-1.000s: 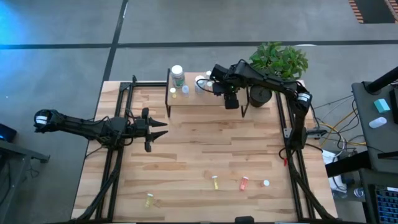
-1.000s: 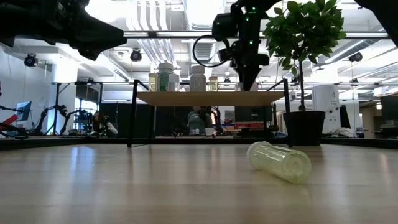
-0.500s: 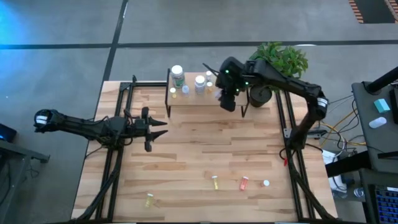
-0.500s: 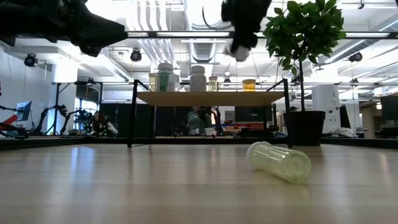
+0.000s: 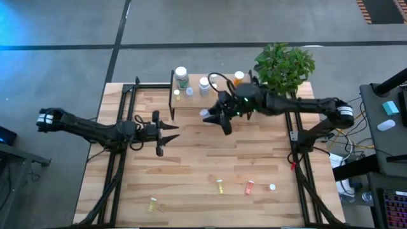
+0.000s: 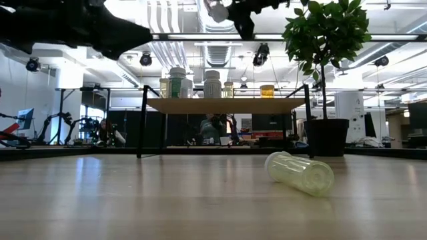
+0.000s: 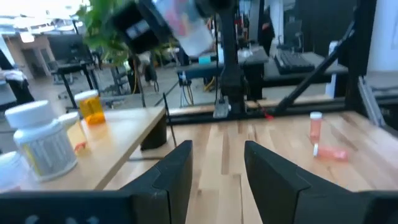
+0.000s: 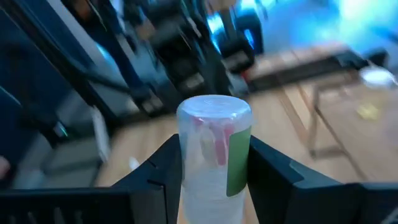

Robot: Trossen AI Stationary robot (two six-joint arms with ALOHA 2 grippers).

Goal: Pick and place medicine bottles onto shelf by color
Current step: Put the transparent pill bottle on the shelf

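The right gripper (image 5: 213,115) is clamped on a clear, white-capped bottle (image 8: 214,155), carried in the air just off the shelf (image 5: 191,100) at its 6 o'clock edge, so a carry step looks to be in hand. Next it likely goes to the left gripper over the middle of the table. The left gripper (image 5: 170,130) waits spread and empty at the table's 9 o'clock side.

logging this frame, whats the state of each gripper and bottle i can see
right gripper: shut on a clear white-capped bottle, held in the air off the shelf
left gripper: open, empty, above the table
orange bottle: upright on the shelf
green-labelled bottle: upright on the shelf
pale yellow vial: lying on its side on the table
pink vial: lying on the table
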